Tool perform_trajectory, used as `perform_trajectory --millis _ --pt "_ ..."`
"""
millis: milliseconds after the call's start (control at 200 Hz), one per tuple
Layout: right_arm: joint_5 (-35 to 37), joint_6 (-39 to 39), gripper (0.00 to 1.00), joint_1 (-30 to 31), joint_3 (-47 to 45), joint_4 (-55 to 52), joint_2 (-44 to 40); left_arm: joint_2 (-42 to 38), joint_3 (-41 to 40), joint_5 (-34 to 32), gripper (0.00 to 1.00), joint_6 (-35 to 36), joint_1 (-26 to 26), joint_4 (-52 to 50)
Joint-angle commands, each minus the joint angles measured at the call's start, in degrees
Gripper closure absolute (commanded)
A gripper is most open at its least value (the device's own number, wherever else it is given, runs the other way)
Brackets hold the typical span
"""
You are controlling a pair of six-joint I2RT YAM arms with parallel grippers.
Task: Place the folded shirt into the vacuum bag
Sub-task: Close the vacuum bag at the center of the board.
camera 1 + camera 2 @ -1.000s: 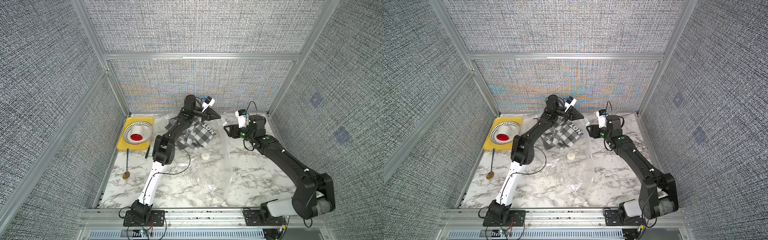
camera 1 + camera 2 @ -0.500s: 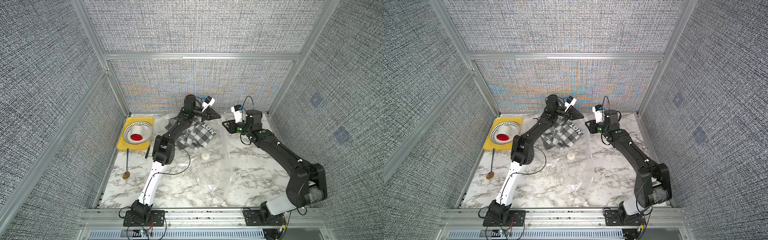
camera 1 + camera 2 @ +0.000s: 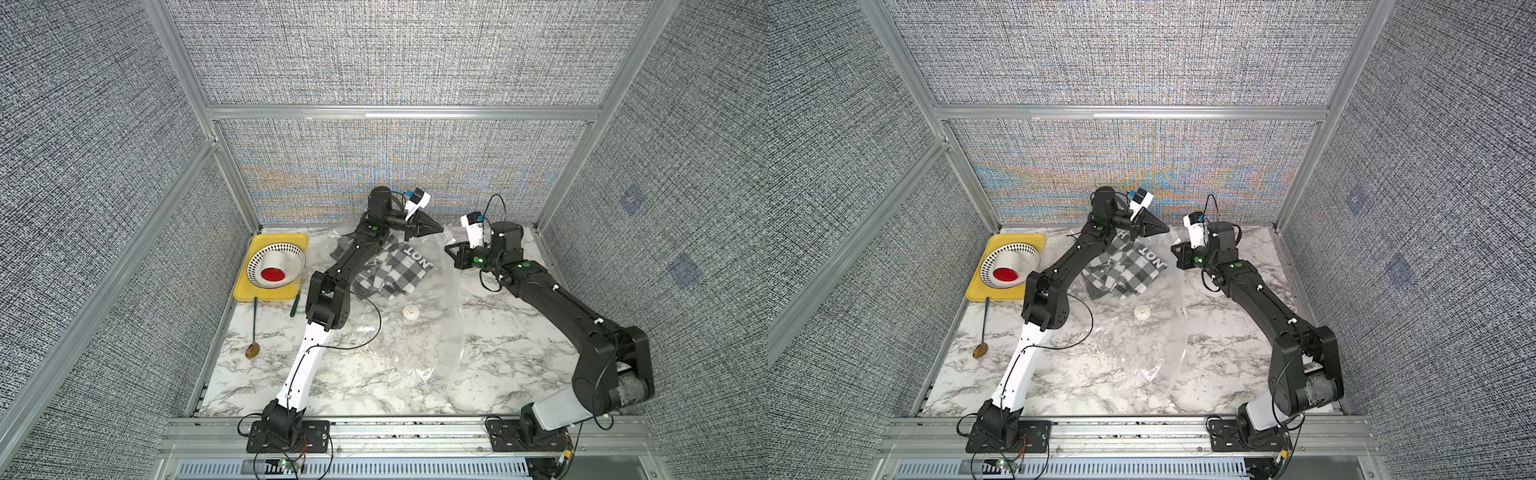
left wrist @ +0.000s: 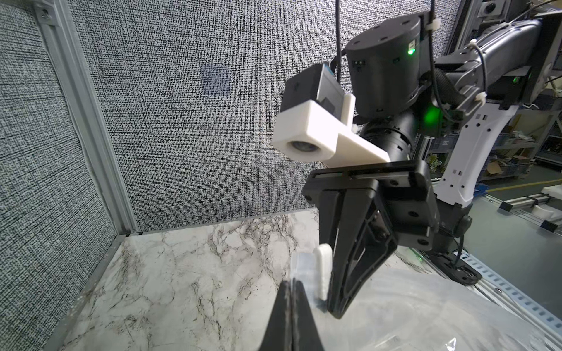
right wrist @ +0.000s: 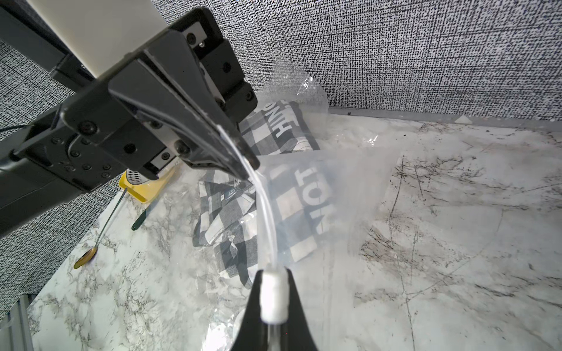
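My left gripper (image 5: 251, 165) is clamped shut on the raised edge of the vacuum bag (image 3: 415, 345), holding that clear strip up off the marble table (image 3: 519, 328). My right gripper (image 5: 273, 275) is closed on the white slider clip (image 5: 273, 304), which sits on the same edge, near my left. The checked shirt (image 3: 395, 270) lies at the back of the table and shows through the plastic. The bag's round white valve (image 3: 410, 311) is near it.
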Motion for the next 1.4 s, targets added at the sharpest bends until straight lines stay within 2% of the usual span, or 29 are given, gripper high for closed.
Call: perform_trajectory --millis 0,626,941,961,1036,1146,1331,1396 --pt "0.1 0.0 0.98 0.1 -0.6 0.7 -0.4 0.1 0.5 -2.5 1.0 -0.6 0.1 0.9" --pt "1.0 2.7 0.97 0.5 -7.6 4.8 -3.1 1.7 3.8 -19.3 1.0 -4.3 0.5 3.4" --pt "2.8 3.6 0.96 0.7 -10.4 5.7 -5.0 2.2 4.2 -21.4 1.0 -7.3 0.8 6.3" --pt "3.0 3.6 0.93 0.7 -10.4 5.6 -5.1 2.3 4.2 -21.2 1.0 -7.5 0.8 6.5" --pt "3.5 3.6 0.65 0.6 -9.7 5.5 -5.3 2.6 4.1 -18.6 1.0 -9.8 0.7 9.3" --pt "4.3 3.6 0.45 0.5 -6.7 5.2 -4.6 2.6 3.1 -14.9 1.0 -15.7 0.4 16.8" --pt "7.1 4.0 0.29 0.3 0.0 4.1 -2.3 1.0 -0.6 -13.6 1.0 -16.0 0.1 18.6" --pt "7.9 4.0 0.27 -0.1 2.4 3.5 -1.2 0.6 -1.2 -13.5 1.0 -15.9 0.1 18.6"
